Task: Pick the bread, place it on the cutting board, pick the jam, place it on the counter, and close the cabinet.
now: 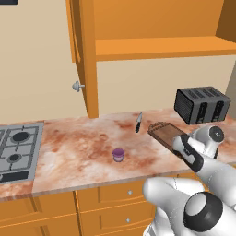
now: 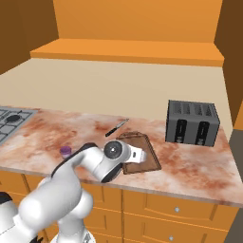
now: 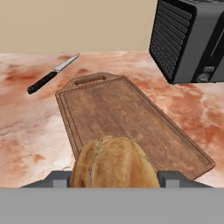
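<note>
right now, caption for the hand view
Bread held over the cutting board, knife and toaster beyond.

The white jointed arm (image 1: 203, 152) reaches forward low, its wrist bent level. In the hand view its two-finger gripper (image 3: 114, 179) is clamped on a round golden-brown bread loaf (image 3: 113, 162), one small dark finger tip (image 3: 168, 178) showing at each side of it

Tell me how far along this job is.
Done: the jam already stands on the counter. In hand: the gripper holds the bread just over the near end of the board, not yet released. Left: setting the bread down and shutting the cabinet, whose door stands open.
</note>
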